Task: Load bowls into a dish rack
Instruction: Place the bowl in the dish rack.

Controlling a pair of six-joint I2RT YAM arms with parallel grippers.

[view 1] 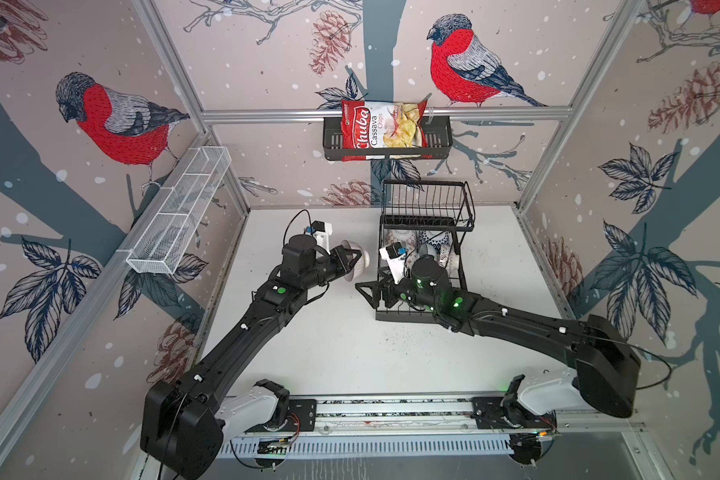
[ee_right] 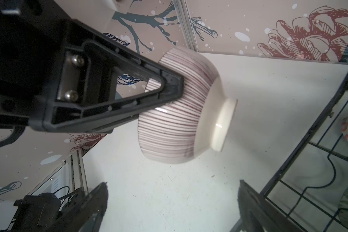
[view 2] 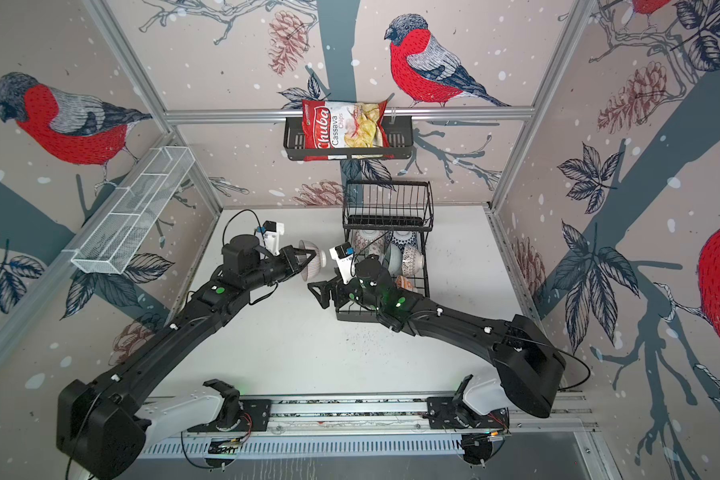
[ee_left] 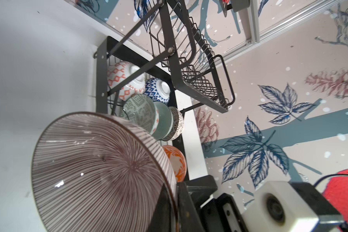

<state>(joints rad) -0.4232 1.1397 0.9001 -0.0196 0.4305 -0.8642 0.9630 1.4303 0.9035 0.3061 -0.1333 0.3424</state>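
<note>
Left gripper (view 1: 347, 259) clamps rim of striped bowl (view 1: 360, 262), one finger inside, one outside. Bowl hangs in air on its side, foot toward rack (view 1: 400, 318), just beside it, not yet in. Right gripper (view 1: 376, 293) spread wide, empty, at rack front. Other bowls (ee_left: 141, 112) stand in rack. Glazed ceramic: stiff, probably slippery, breakable, rather heavy for rim pinch. Rim is sensible hold; opposite rim good for second.

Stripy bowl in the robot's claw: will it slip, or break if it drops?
The striped bowl shows shiny glints, so it is probably slippery. The left gripper pinches only its rim, so it might swing. It looks ceramic: likely stiff and breakable.
</note>
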